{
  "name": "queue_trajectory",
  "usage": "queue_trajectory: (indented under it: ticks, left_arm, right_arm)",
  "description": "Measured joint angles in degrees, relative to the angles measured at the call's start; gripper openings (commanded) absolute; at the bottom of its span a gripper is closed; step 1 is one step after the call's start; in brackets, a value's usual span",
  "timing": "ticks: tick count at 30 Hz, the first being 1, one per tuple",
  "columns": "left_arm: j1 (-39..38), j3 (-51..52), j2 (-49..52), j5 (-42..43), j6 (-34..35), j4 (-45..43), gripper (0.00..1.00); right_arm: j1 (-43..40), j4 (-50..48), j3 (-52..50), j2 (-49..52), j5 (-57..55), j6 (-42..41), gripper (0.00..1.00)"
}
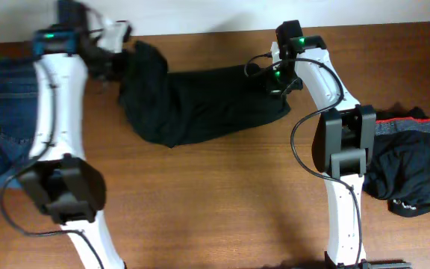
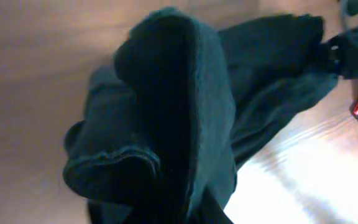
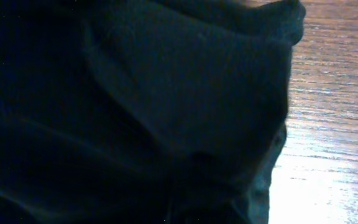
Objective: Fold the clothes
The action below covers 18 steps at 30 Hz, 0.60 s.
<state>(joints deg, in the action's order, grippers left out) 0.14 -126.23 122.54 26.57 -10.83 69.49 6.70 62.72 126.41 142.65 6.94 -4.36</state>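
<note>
Overhead view: one black garment [image 1: 200, 104] lies at the far middle of the counter [image 1: 215, 202], stretched between the left pincer [image 1: 118, 48] and the right pincer [image 1: 271, 75]. One pair of jeans [image 1: 6, 112] lies at the left edge and one dark heap [image 1: 409, 164] at the right: three items in total.

Left wrist view: the garment end rises bunched toward the camera, so the left pincer is judged clamped on it.

Right wrist view: cloth fills most of the frame, and the right pincer's state cannot be told.

Step in hand: first fold. The next move calls for carrying one end over the other, edges aligned
</note>
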Motion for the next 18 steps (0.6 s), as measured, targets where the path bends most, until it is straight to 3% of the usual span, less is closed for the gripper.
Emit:
queue_trajectory:
  ticks: [18]
  left_arm:
    - [-22.4, 0.0, 1.9, -6.3, 6.8, -17.4, 0.0]
  right_arm:
    - [0.0, 0.0, 0.0, 0.0, 0.0, -0.2, 0.04]
